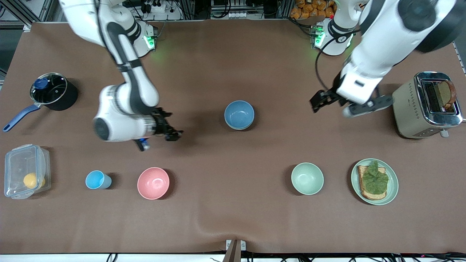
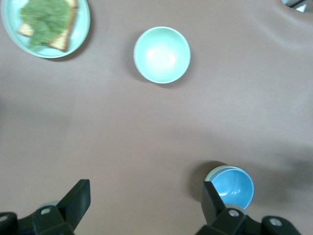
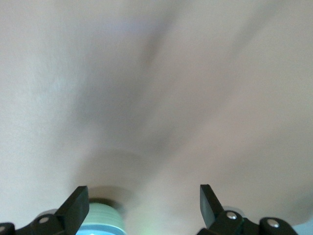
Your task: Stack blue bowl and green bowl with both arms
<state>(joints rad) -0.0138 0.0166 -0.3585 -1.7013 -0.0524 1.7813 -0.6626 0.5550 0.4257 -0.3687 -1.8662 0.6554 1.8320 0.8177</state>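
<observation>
1. Front view: blue bowl [image 1: 239,114] sits mid-table, nested in the green bowl [image 1: 241,127], of which only a thin pale rim shows under its nearer edge.
2. Right gripper [image 1: 170,130] hangs over bare cloth between the stack and the pot [image 1: 54,91], toward the right arm's end; its fingers stand apart and hold nothing.
3. Left gripper [image 1: 316,101] hangs over bare cloth between the stack and the toaster [image 1: 427,104], toward the left arm's end; its fingers stand apart and hold nothing.
4. Nearer the camera than the stack, in a row: lidded box [image 1: 25,171] with a yellow item inside, cup [image 1: 97,180], pink bowl [image 1: 153,183], mint bowl [image 1: 307,178], plate [image 1: 393,182] with toast [image 1: 371,180] topped with greens. A bread slice stands in the toaster slot.
5. No readable writing or brand shows on any item.
6. Left wrist view: fingers [image 2: 74,203] spread wide, empty. The blue bowl [image 2: 234,188] shows beside one finger, a pale rim [image 2: 213,172] of the green bowl under it. The mint bowl [image 2: 162,54] and plate [image 2: 83,22] lie well apart from it.
7. Right wrist view: fingers [image 3: 76,208] spread wide, empty, over cloth. A pale-green and blue form [image 3: 100,220] shows at the frame edge; blur prevents identifying it.
</observation>
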